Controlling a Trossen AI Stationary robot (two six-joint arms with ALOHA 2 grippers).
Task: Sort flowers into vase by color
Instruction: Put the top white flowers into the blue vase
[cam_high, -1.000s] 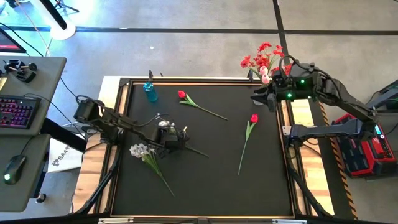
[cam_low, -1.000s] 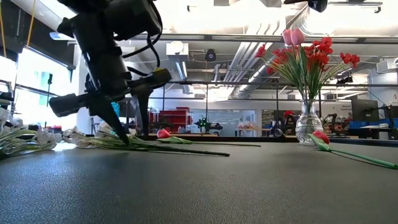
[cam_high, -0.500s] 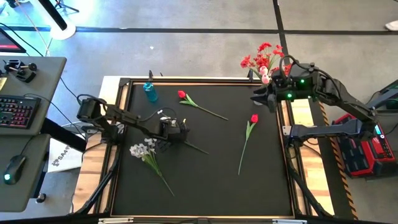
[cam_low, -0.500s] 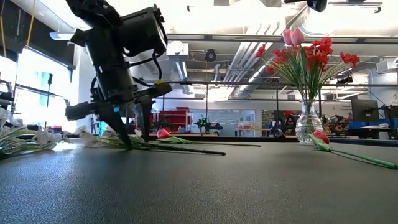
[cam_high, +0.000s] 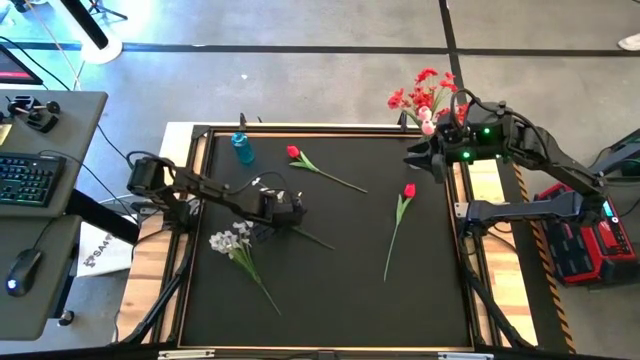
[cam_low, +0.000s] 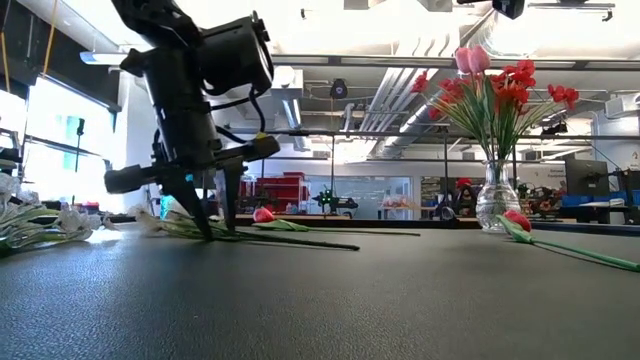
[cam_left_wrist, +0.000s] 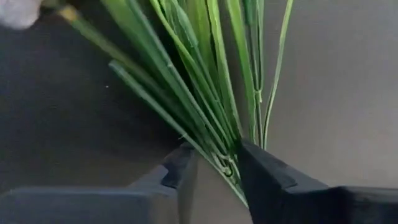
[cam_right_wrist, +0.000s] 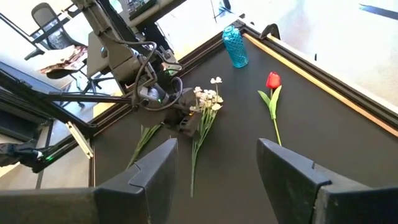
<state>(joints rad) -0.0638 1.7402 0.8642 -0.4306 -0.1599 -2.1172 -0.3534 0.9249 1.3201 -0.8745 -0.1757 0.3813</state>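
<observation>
Left gripper (cam_high: 292, 212) has shifted rightward.

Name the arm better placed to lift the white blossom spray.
Left. Its gripper is down on the mat with fingers straddling the white blossom spray's green stems; the right gripper hangs open by the vase.

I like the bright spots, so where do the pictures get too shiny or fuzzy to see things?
In the low view, ceiling lights glare white behind the vase and a window glows at the left. In the right wrist view, the floor beyond the table washes out white. In the left wrist view, the green stems sit so close they look soft, and a white bloom blurs in the corner.
</observation>
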